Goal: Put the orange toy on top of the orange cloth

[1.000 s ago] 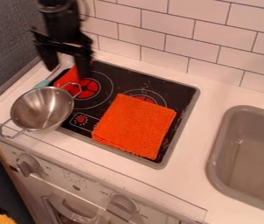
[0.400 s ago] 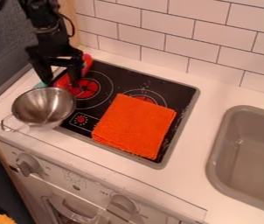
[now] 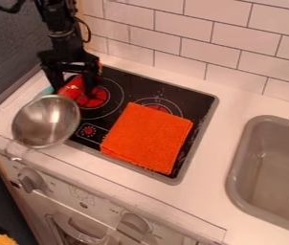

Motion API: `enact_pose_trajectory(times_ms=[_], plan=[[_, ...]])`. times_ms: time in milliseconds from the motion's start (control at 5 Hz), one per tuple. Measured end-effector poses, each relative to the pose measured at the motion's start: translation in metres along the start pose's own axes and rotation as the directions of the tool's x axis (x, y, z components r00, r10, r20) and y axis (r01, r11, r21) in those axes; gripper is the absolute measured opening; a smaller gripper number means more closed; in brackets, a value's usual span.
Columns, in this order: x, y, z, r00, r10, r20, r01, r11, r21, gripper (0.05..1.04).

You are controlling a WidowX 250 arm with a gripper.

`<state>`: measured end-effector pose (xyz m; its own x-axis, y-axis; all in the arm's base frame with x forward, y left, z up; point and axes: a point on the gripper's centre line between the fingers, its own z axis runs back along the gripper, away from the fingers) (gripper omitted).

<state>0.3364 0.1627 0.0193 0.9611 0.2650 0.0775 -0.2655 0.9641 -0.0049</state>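
The gripper (image 3: 74, 91) hangs over the stove's back left burner, its two fingers spread apart. A red-orange toy (image 3: 75, 87) lies beneath and between them, partly covered by the black gripper. Whether the fingers touch the toy, I cannot tell. To the right, the folded orange cloth (image 3: 148, 137) lies flat on the front right part of the black stove top (image 3: 195, 98).
A metal pan (image 3: 46, 121) sits close in front of the gripper, over the stove's left edge, with a teal item (image 3: 47, 91) behind it. The grey sink (image 3: 272, 177) is at the right, and a tiled wall (image 3: 176, 26) stands behind.
My gripper first went left and down beside the toy, then a little right. The pan has tilted and turned, its front handle now lower. The cloth has stayed put.
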Motion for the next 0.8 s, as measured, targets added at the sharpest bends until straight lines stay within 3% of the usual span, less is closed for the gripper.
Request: enact_pose_trajectory(times_ms=[200,400,600,800], plan=[[-0.001,-0.003,-0.008,1.000,-0.006,-0.027,0.006,1.000,0.000,0.999],[-0.001,-0.009,-0.010,0.999,-0.019,-0.034,0.019,1.000,0.001,0.929],[-0.005,-0.024,-0.013,0.997,-0.055,-0.059,0.056,0.998,0.018,0.636],[-0.007,-0.033,-0.010,0.993,-0.096,-0.069,0.099,0.994,0.044,0.519]])
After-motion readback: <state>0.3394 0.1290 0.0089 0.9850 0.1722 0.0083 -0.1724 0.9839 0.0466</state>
